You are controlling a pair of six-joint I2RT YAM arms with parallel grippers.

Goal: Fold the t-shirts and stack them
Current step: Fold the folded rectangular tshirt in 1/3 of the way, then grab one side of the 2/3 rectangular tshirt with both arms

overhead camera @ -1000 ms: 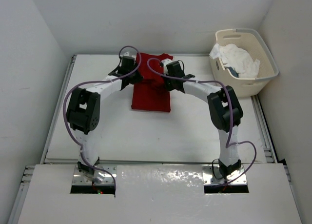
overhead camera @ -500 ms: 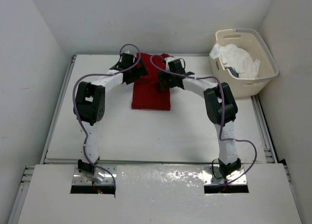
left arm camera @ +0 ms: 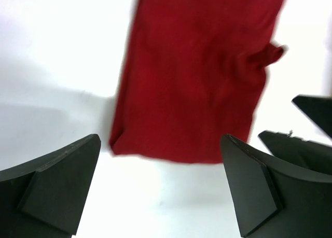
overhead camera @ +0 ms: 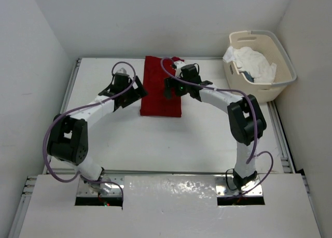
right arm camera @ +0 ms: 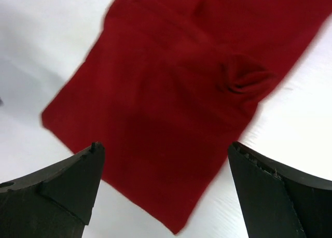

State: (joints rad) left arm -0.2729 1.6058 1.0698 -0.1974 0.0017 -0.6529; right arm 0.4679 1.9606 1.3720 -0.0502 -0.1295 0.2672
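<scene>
The deep red t-shirt [overhead camera: 160, 95] lies flat on the white table [overhead camera: 155, 139] as a long narrow folded strip, with a small bunched sleeve at its far right corner [overhead camera: 178, 59]. My left gripper [overhead camera: 136, 91] is open just off the strip's left edge; in the left wrist view the red shirt [left arm camera: 197, 77] lies ahead of the left gripper [left arm camera: 161, 196], over bare table. My right gripper [overhead camera: 169, 89] hovers open over the strip's right half, and in the right wrist view the red shirt [right arm camera: 171, 103] fills the space above the right gripper [right arm camera: 166, 196]. A white t-shirt [overhead camera: 253, 63] sits crumpled in the basket, with a bit of dark teal-blue cloth [overhead camera: 248, 76] beside it.
The cream laundry basket [overhead camera: 282, 56] stands at the far right of the table, close to the right wall. Walls close in on the left, the back and the right. Purple cables loop off both arms above the table.
Both grippers have opened and let go of the red shirt. The left arm has swung back to the left, off the cloth. The shirt's far end still lies folded.
</scene>
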